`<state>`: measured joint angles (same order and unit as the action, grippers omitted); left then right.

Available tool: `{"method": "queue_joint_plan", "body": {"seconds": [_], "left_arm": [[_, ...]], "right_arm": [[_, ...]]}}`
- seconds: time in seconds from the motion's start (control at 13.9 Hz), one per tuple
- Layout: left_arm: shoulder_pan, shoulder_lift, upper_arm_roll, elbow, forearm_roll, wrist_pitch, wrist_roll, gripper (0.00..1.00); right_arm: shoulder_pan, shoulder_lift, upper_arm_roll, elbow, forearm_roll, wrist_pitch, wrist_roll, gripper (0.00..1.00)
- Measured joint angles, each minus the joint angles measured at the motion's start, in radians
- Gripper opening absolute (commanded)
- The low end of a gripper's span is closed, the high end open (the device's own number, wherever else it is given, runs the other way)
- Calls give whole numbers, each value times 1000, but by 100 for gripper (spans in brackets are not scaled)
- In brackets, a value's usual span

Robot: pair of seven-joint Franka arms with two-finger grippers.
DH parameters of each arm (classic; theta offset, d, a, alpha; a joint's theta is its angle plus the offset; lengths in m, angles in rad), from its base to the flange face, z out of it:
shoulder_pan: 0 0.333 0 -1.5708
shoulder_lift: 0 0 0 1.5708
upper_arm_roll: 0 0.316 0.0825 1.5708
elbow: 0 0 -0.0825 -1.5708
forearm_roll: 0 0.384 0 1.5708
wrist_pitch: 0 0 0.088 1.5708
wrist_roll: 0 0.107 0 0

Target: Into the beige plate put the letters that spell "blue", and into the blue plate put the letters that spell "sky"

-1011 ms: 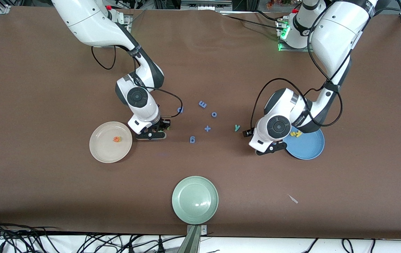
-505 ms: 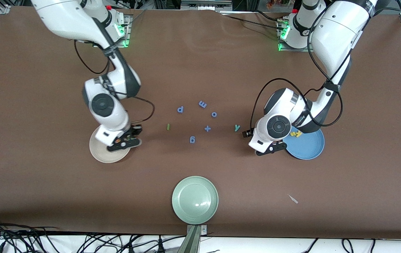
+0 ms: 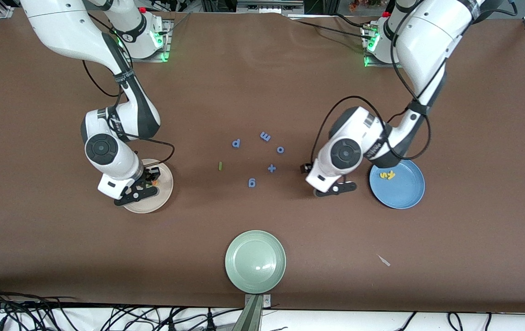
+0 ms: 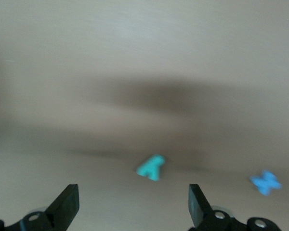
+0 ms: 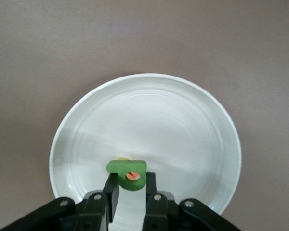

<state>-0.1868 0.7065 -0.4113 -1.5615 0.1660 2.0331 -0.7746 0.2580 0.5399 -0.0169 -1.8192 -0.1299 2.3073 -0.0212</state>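
My black matt plastic fingers point(image 5: 113, 195) pinch a matt green foam letter b point(image 5: 127, 174) over the smooth, glossy round beige plate point(image 5: 183, 125); the brown bench point(image 3: 262, 69) looks matt.

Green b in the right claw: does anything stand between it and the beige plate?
An orange letter does. The right claw, shut on the green b, hangs right over the beige plate, with the orange letter on the plate under the b.

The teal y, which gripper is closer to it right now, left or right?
Left. The left gripper hangs open right over the teal y. The right gripper, shut on the green b, is over the beige plate toward the right arm's end.
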Motion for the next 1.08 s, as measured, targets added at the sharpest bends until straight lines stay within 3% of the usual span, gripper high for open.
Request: {"method": "queue_joint_plan", "body": {"seconds": [0.07, 0.29, 0.72, 1.08], "left_arm": [[-22, 0, 0, 0, 0, 11, 28, 100], [-37, 0, 2, -2, 0, 26, 201, 100], [-31, 12, 7, -84, 59, 160, 352, 97], [-30, 21, 8, -142, 69, 227, 387, 90]], "right_arm": [[2, 1, 0, -4, 11, 4, 0, 35], [3, 3, 0, -38, 19, 44, 0, 63], [3, 1, 6, -48, 32, 62, 11, 64], [45, 1, 102, -8, 45, 48, 282, 64]]}}
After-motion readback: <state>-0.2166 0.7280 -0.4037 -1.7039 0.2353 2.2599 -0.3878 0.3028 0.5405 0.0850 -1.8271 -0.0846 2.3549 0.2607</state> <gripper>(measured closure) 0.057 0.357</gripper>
